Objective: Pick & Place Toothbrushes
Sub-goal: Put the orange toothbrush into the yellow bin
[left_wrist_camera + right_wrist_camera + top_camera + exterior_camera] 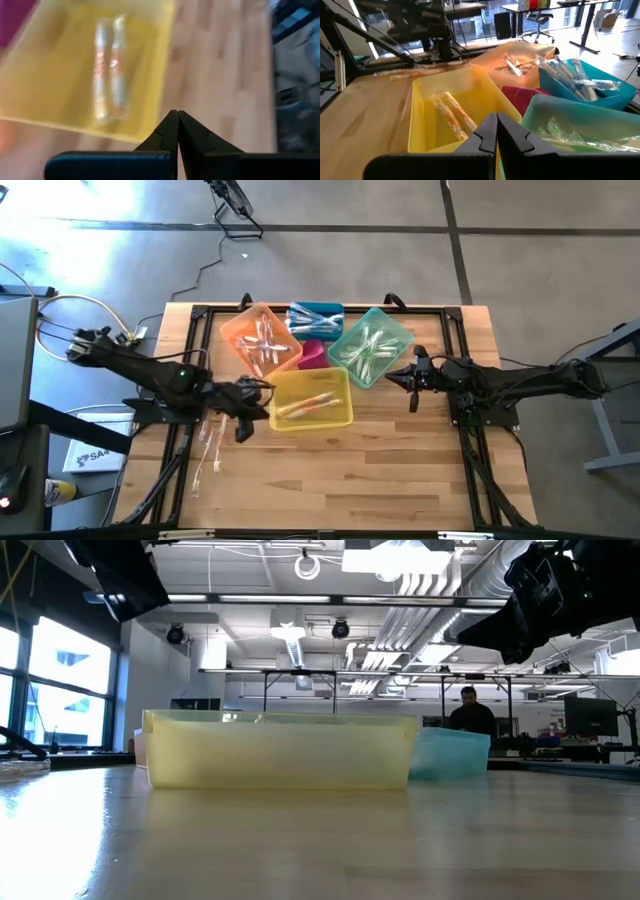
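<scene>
Your left gripper (262, 389) hangs over the table (400, 470) at the yellow bin's (335, 418) left edge, fingers pressed together, holding nothing. Your right gripper (392, 377) sits just beside the green bin (403, 335), also closed tight and empty. Toothbrushes (305, 406) lie in the yellow bin, more in the orange bin (238, 330), blue bin (316, 310) and green one. A few loose toothbrushes (208, 442) lie on the wood under your left arm.

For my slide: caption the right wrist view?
Shut right gripper facing yellow bin holding wrapped toothbrushes.
</scene>
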You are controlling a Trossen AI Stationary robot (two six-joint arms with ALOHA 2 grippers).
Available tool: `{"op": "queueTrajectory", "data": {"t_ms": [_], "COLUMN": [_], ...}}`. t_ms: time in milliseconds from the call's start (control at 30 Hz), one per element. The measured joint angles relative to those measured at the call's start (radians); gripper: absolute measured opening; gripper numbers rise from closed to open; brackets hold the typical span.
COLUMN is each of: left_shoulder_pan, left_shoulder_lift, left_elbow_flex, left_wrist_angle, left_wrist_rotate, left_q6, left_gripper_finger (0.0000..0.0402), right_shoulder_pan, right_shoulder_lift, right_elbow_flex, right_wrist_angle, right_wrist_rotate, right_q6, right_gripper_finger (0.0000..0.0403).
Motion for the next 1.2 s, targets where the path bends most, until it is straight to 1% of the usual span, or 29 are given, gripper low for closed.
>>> {"op": "queueTrajectory", "data": {"t_ms": [100, 167, 233, 300, 367, 533, 700, 1000, 1200], "left_shoulder_pan": [-0.030, -0.037, -0.040, -0.040, -0.040, -0.040, -0.040, -0.040, -0.040], "left_shoulder_lift": [-0.028, -0.027, -0.022, -0.017, -0.016, -0.010, -0.009, -0.008, -0.008], "left_elbow_flex": [-0.046, -0.054, -0.058, -0.055, -0.058, -0.056, -0.056, -0.056, -0.056], "left_wrist_angle": [0.067, 0.132, 0.136, 0.153, 0.144, 0.154, 0.162, 0.289, 0.323], "left_wrist_rotate": [0.027, 0.029, 0.029, 0.028, 0.028, 0.047, 0.052, 0.046, 0.045], "left_q6": [-0.090, -0.060, -0.004, 0.020, 0.018, -0.052, -0.055, -0.053, -0.053], "left_gripper_finger": [0.0001, 0.0001, 0.0001, 0.0001, 0.0001, 0.0001, 0.0001, 0.0001, 0.0001], "right_shoulder_pan": [0.000, 0.000, 0.000, 0.000, 0.000, 0.000, 0.000, 0.000, 0.000], "right_shoulder_lift": [0.012, 0.015, 0.027, 0.031, 0.037, 0.044, 0.047, 0.047, 0.047], "right_elbow_flex": [0.000, 0.000, 0.000, 0.000, 0.000, 0.000, 0.000, 0.000, 0.000], "right_wrist_angle": [0.011, 0.015, 0.036, 0.036, 0.052, 0.056, 0.055, 0.054, 0.054], "right_wrist_rotate": [0.000, 0.000, 0.000, 0.000, 0.000, 0.000, 0.000, 0.000, 0.000], "right_q6": [0.000, 0.000, 0.000, 0.000, 0.000, 0.000, 0.000, 0.000, 0.000], "right_gripper_finger": [0.0004, 0.0004, 0.0004, 0.0004, 0.0004, 0.0004, 0.0004, 0.0004, 0.0004]}}
